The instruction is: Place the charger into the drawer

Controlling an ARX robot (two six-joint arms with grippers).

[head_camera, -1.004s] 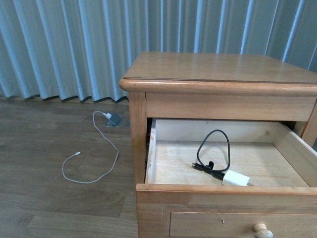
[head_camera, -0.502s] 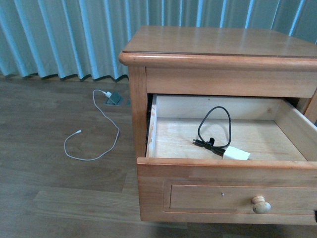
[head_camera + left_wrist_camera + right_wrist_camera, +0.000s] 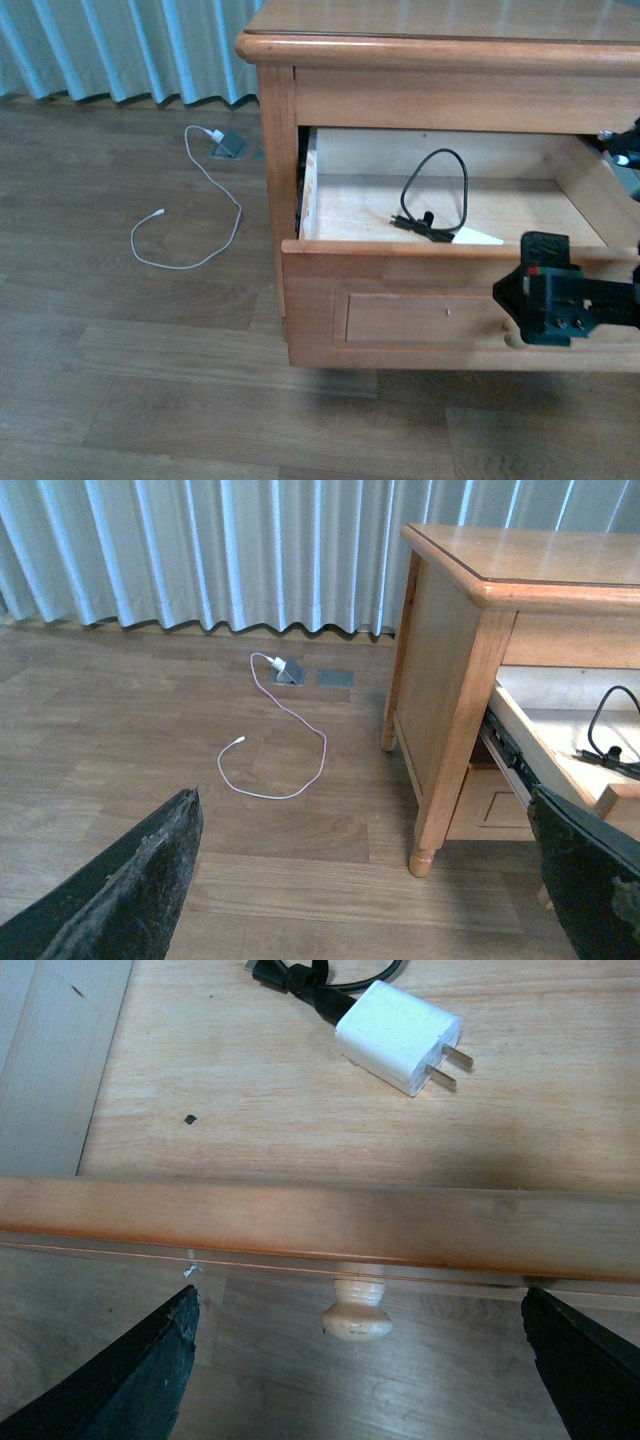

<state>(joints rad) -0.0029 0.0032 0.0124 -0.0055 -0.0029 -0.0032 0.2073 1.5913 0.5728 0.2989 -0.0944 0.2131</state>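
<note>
Wood-plank floor (image 3: 150, 400) before pale curtains (image 3: 120, 50), a long white cable (image 3: 238, 215) loose on it. Beside the nightstand (image 3: 278, 140), the left gripper (image 3: 360, 805) hangs over the floor, jaws wide and empty. Centre: the drawer (image 3: 400, 300) stands pulled out; the charger (image 3: 398, 1037) lies on its base just behind its front, block slantwise, prongs pointing away from the looped lead. At right, the right gripper (image 3: 358, 1295), the nearer one, faces the drawer front, jaws wide and empty either side of the knob (image 3: 357, 1322), not touching; placing appears done.
</note>
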